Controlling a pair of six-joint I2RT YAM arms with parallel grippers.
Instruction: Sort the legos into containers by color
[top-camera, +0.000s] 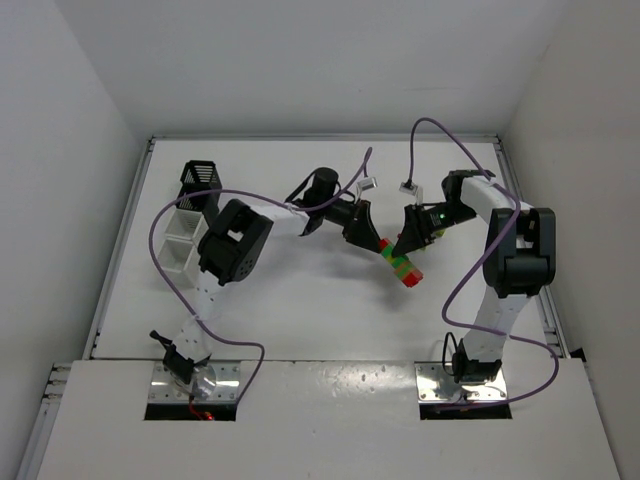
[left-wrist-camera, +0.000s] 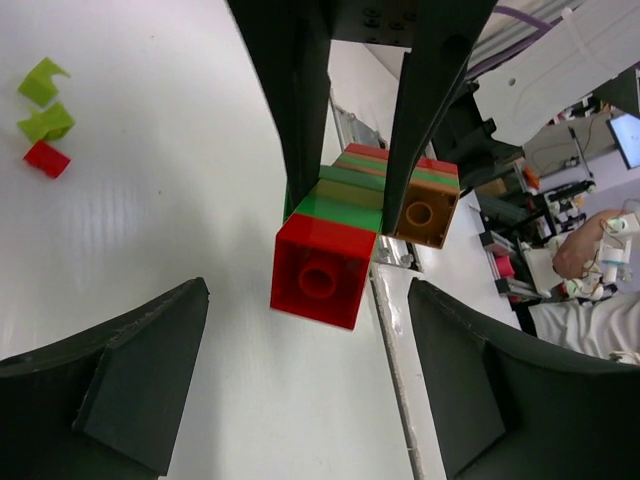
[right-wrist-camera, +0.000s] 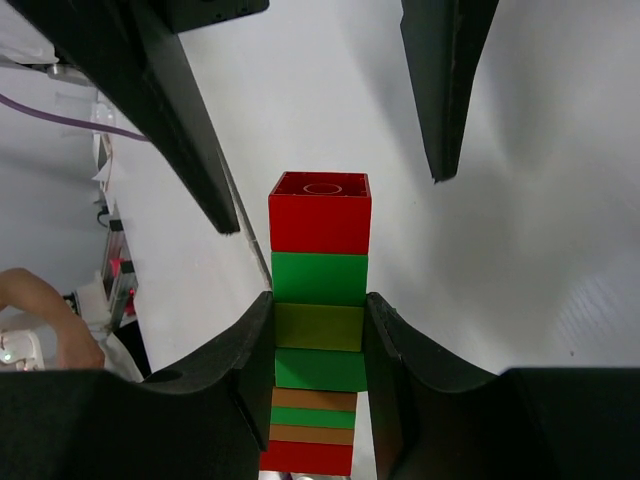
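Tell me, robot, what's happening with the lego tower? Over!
Right fingers shut on lego tower. Left fingers open around its red end, not touching. Three loose bricks lie well aside, nothing blocking.

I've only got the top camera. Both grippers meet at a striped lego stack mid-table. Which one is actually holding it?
Observer: The right gripper. Its wrist view shows both fingers clamped on the stack, partway along it.
Operator: And the left one?
Observer: The left gripper is open. Its fingers sit either side of the red end brick with gaps, touching nothing.
Operator: Anything loose that I'm missing?
Observer: Yes. The left wrist view shows two yellow-green bricks and a red brick lying together on the table.
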